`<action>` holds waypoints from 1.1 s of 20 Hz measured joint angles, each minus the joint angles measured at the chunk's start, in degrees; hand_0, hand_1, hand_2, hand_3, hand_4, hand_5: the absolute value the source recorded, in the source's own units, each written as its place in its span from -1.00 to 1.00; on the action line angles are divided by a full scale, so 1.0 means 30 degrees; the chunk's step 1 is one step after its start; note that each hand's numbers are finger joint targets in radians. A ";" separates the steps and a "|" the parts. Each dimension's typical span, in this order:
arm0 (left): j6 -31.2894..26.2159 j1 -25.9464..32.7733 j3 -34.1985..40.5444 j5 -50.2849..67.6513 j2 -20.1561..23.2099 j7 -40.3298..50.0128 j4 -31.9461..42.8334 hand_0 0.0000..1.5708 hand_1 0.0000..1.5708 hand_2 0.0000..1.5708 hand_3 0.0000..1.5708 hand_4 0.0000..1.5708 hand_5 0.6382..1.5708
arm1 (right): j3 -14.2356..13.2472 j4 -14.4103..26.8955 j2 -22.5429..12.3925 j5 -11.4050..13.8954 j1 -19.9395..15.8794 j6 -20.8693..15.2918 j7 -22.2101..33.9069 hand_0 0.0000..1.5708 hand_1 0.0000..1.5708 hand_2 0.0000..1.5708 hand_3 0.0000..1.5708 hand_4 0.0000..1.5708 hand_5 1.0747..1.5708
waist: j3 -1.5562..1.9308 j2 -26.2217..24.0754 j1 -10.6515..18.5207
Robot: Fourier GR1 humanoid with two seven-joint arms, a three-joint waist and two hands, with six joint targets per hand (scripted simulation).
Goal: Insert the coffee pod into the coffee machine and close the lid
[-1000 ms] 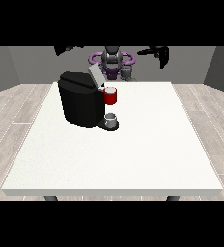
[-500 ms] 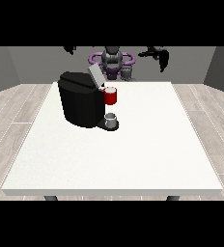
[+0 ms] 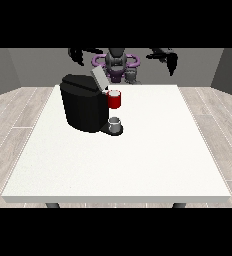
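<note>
White flat bench (image 3: 138, 165) carries my black boxy coffee machine (image 3: 84, 104), lid (image 3: 98, 78) raised. Grey thing (image 3: 115, 124) at its base, well apart from both raised hands (image 3: 78, 54) (image 3: 169, 59); fingers' state indeterminable.

coffee machine (image 3: 84, 102): on counter (image 3: 138, 155), left of centre | lid (image 3: 98, 78): raised on top | cup (image 3: 115, 123): at machine's front, toward the right | robot (image 3: 116, 64): behind counter

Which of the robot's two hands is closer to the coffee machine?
The hand at the view's left; it hangs above the coffee machine. The hand at the view's right is farther off.
</note>
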 measured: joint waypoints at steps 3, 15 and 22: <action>0.0133 0.0243 -0.0350 0.0275 -0.0065 0.0601 -0.1169 -1.00 -1.00 -1.00 -1.00 -1.00 1.00 | -0.0428 0.1028 -0.0083 -0.0170 -0.0691 0.0154 -0.0232 -1.00 -1.00 -1.00 -1.00 -1.00 1.00 | 0.0000 0.0654 0.0081; 0.1206 0.1814 -0.1099 0.1013 0.0522 0.1356 -0.4071 -1.00 -1.00 -1.00 -1.00 -1.00 1.00 | -0.0186 0.3482 0.0483 0.0537 -0.2885 0.0194 -0.0788 -1.00 -1.00 -1.00 -1.00 -1.00 1.00 | -0.0003 0.2053 -0.0685; 0.1118 0.2375 -0.1120 0.1620 0.1085 0.1177 -0.4784 -1.00 -1.00 -1.00 -1.00 -1.00 1.00 | -0.0311 0.4641 0.0333 0.0953 -0.4191 0.0367 -0.1041 -1.00 -1.00 -1.00 -1.00 -1.00 1.00 | -0.0020 0.2592 -0.0656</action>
